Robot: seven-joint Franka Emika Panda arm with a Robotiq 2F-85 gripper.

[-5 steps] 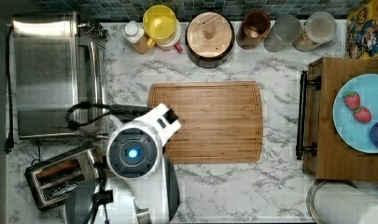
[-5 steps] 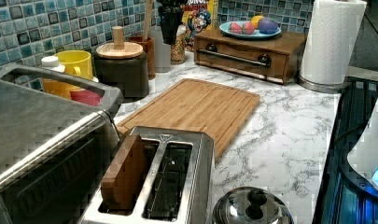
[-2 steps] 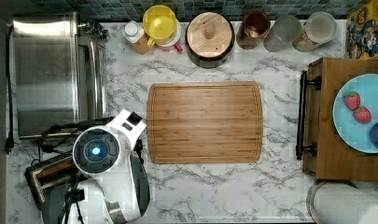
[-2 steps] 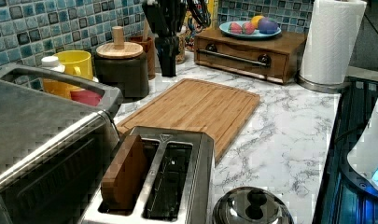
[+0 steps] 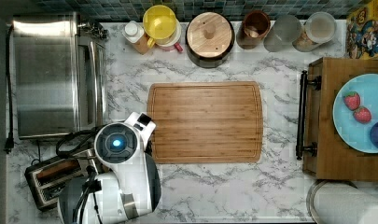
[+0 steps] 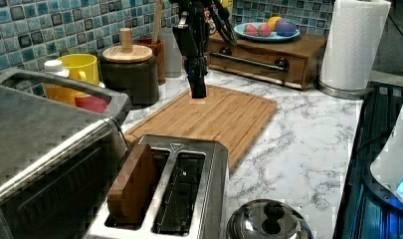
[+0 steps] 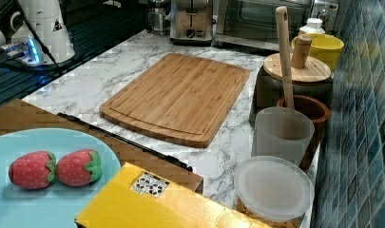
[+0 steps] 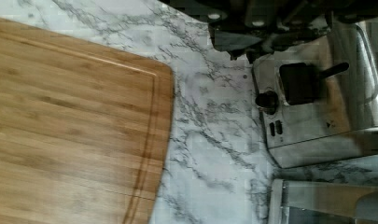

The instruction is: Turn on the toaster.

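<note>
The toaster [image 6: 164, 196] is a small shiny steel one with two long slots, and a brown slice [image 6: 134, 189] stands in one slot. In the top view the toaster [image 5: 49, 179] sits at the lower left, partly under my white arm [image 5: 116, 142]. My gripper [image 6: 197, 91] hangs dark and upright over the cutting board's corner nearest the toaster. In the wrist view the toaster's end panel [image 8: 312, 107] shows a black lever [image 8: 298, 83] and a round knob [image 8: 267, 100] close below the gripper's body. The toaster [image 7: 192, 19] stands at the counter's far end in the right view.
A big steel toaster oven [image 5: 51, 74] stands beside the toaster. A bamboo cutting board [image 5: 205, 122] lies mid-counter. Jars, a yellow mug [image 5: 159, 22] and a lidded crock [image 5: 209, 32] line the tiled wall. A wooden box [image 5: 326, 121] carries a blue plate with toy fruit.
The arm swung to the top view's left, then came partly back right. In the left view the gripper has come down and nearer, now over the board's corner.
</note>
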